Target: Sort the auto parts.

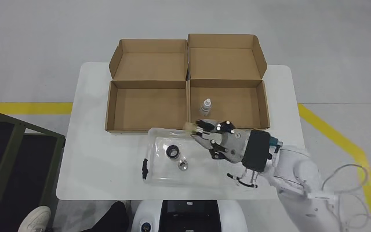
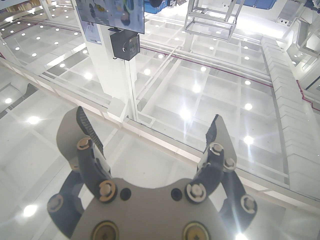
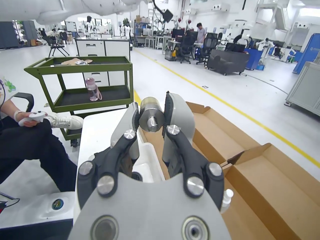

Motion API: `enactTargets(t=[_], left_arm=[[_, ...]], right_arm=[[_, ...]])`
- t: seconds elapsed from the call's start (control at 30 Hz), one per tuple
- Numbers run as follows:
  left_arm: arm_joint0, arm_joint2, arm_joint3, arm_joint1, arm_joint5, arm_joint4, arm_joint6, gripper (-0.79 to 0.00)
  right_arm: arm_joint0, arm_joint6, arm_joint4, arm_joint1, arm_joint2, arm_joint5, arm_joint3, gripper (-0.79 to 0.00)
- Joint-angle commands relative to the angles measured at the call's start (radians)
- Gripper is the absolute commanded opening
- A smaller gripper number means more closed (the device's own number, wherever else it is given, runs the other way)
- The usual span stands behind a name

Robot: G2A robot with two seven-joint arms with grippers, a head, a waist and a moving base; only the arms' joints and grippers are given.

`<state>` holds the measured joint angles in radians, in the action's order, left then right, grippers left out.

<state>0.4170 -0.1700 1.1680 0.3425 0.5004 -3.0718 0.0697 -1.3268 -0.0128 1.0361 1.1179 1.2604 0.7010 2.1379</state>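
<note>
My right gripper is shut on a metal cylinder part with a pale cap, held over the far edge of the clear plastic tray; in the top view that gripper sits near the front wall of the right cardboard box. A small white bottle stands inside that box. A dark ring part and a small metal part lie in the tray. The left cardboard box holds nothing. My left gripper is open, pointed up at the ceiling.
A black clip sits on the tray's left rim. The white table has bare room on the left. A green cart stands beyond the table, and a seated person with a controller is beside it.
</note>
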Motion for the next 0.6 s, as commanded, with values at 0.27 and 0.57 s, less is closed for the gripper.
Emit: enactTargets(t=[0.27,0.57], left_arm=[[0.0,0.0,0.0,0.0,0.0,0.0,0.0,0.0],[0.0,0.0,0.0,0.0,0.0,0.0,0.0,0.0]], right_arm=[[-0.012,0.203,-0.011,0.007,0.031,-0.018,0.009,-0.785],[0.002,0.277,0.048,0.01,0.032,0.024,0.0,-0.785]])
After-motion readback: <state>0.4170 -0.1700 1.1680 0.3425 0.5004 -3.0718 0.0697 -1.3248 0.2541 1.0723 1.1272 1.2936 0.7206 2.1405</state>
